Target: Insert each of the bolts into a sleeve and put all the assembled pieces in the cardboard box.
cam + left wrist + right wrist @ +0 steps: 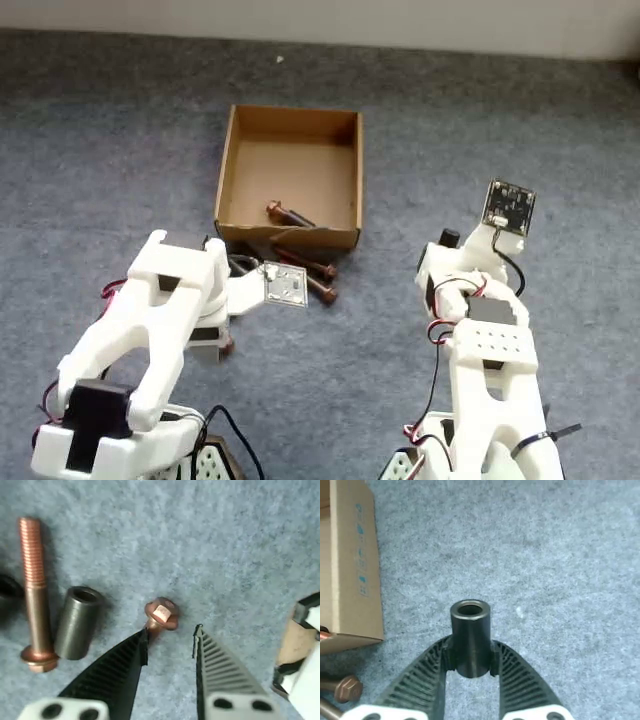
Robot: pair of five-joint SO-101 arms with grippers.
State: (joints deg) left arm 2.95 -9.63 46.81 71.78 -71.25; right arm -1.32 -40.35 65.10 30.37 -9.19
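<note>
R fingers [520, 680] pinch a dark sleeve [470, 635], standing up, at 4 o'clock from the cardboard box [290, 165]. L fingers [125, 665] are part open, one tip right by a bolt [161, 614], at 6 o'clock from the box. A 2nd bolt [285, 213] lies inside the box.

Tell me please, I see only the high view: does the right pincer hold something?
Observer: Yes. The right pincer is shut on a dark sleeve, its hollow end facing the camera.
Operator: And the left one?
Observer: The left pincer is open. One finger is beside a bolt head.
Operator: Is any free sleeve near it?
Observer: Yes, a loose sleeve lies beside a second bolt.
</note>
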